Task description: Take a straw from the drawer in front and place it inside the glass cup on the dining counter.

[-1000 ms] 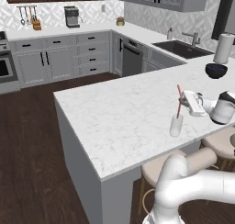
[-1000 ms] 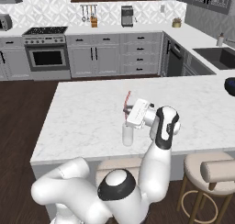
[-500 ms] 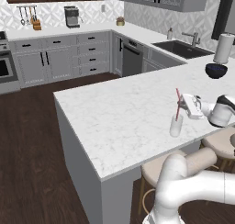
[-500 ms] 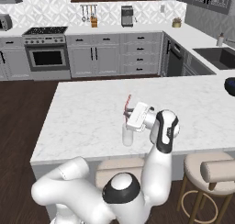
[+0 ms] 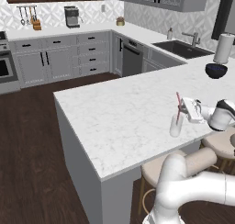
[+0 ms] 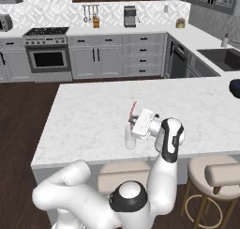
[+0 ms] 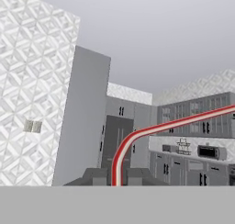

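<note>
- My hand (image 5: 185,107) is clamped on the straw (image 5: 178,106), holding it upright over the cup (image 5: 176,126) near the worktop's (image 5: 119,113) stool-side edge.
- Since a second ago the hand has eased a little closer above the cup; the straw's lower end now seems to sit inside the rim, though I cannot tell how deep.
- In the hand view the straw (image 7: 137,140) rises between my fingertips and bends off to one side.
- I judge the placing nearly done: lower a touch more, then let go.
</note>
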Controlling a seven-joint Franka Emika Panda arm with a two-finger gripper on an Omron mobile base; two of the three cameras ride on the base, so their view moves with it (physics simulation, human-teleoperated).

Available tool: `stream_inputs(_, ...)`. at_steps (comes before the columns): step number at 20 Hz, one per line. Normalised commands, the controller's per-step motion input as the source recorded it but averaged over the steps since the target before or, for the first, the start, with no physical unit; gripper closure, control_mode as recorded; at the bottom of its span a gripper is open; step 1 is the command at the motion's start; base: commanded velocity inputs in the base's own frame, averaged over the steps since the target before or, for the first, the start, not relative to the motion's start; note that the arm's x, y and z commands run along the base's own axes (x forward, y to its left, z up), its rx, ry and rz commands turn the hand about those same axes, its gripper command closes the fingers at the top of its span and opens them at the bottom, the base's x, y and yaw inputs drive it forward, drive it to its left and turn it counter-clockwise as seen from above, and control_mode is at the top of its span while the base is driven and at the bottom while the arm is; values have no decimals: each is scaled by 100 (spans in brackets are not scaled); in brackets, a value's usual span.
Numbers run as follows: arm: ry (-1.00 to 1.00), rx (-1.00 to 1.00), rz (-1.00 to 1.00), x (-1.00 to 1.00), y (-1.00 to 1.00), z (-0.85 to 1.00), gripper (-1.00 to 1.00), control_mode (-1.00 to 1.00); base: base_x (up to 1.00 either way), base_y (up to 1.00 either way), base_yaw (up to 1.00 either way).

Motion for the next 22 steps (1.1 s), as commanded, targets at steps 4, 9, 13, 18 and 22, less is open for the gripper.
stream_inputs(4, 0, 0, 0, 9, -2, -33, 100, -100, 0, 0, 0)
stream_inputs(9, 0, 0, 0, 22, 0, -30, 100, -100, 0, 0, 0)
stream_inputs(13, 0, 0, 0, 18, 0, -32, 100, -100, 0, 0, 0)
stream_inputs(18, 0, 0, 1, -1, 0, -16, 100, -100, 0, 0, 0)
stream_inputs(22, -1, 0, 1, -1, 0, -19, 100, -100, 0, 0, 0)
